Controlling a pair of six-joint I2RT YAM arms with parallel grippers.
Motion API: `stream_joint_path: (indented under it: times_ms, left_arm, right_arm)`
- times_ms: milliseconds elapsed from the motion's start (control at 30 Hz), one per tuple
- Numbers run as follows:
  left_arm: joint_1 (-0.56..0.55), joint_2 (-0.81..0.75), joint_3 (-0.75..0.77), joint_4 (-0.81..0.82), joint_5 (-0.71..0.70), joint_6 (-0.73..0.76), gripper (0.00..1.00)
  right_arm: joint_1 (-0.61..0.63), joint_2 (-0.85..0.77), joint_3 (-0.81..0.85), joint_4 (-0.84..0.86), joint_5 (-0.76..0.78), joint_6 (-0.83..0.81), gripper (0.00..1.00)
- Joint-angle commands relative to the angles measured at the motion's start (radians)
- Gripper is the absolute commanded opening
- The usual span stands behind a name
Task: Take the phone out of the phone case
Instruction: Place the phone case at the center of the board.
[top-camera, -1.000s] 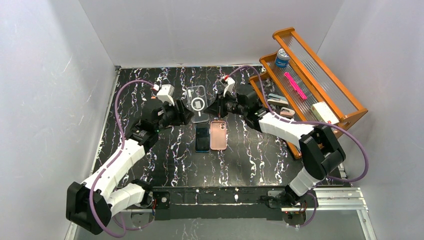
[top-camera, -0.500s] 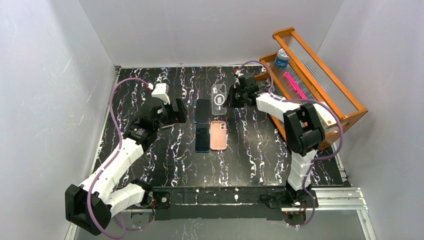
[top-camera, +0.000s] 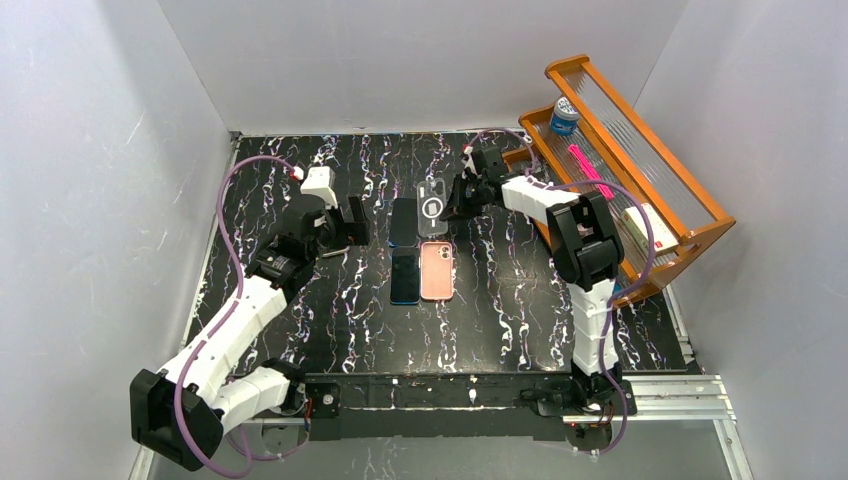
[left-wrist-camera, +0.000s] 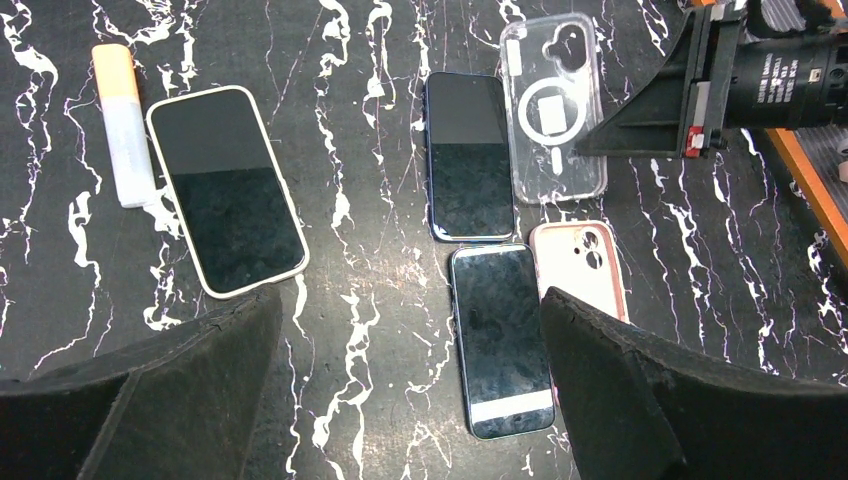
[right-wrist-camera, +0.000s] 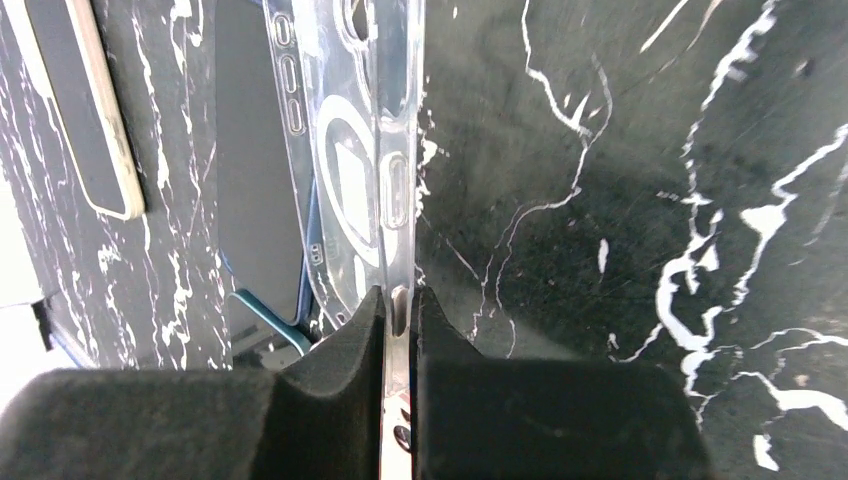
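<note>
A clear phone case (top-camera: 432, 208) with a white ring lies right of a bare dark blue phone (top-camera: 404, 220) at mid table. My right gripper (top-camera: 456, 197) is shut on the case's right edge; the right wrist view shows the pads (right-wrist-camera: 340, 370) pinching the clear rim (right-wrist-camera: 398, 200). In the left wrist view the case (left-wrist-camera: 552, 110) sits beside the phone (left-wrist-camera: 468, 155), low on or just above the table. My left gripper (top-camera: 345, 222) is open and empty, left of the phones, above a phone in a cream case (left-wrist-camera: 225, 190); its jaws stand wide apart (left-wrist-camera: 410, 400).
A second dark phone (top-camera: 405, 275) and a pink case (top-camera: 436, 270) lie side by side nearer me. An orange-and-white marker (left-wrist-camera: 120, 125) lies by the cream-cased phone. An orange wooden rack (top-camera: 640, 170) with small items stands at the right.
A second ago both grippers met at the case. Now the dark phone lies bare on the table, the right gripper holds the clear case to its right, and the left gripper has drawn back, open.
</note>
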Motion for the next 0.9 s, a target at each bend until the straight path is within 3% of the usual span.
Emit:
stream_joint_path:
  times_ms: [0, 267, 667, 867]
  left_arm:
    - [0.006, -0.014, 0.039, -0.016, -0.009, 0.006, 0.98]
    - [0.008, -0.005, 0.041, -0.017, -0.004, 0.000, 0.98]
    - [0.012, 0.023, 0.044, -0.023, 0.006, -0.003, 0.98]
    - [0.025, 0.036, 0.051, -0.036, -0.012, -0.006, 0.98]
  right_arm:
    - [0.003, 0.016, 0.031, -0.051, -0.088, 0.001, 0.05]
    - [0.003, -0.023, -0.031, -0.051, -0.066, 0.003, 0.12]
    - [0.003, -0.045, -0.036, -0.086, -0.006, -0.030, 0.51]
    - [0.002, -0.091, -0.066, -0.097, 0.042, -0.056, 0.62]
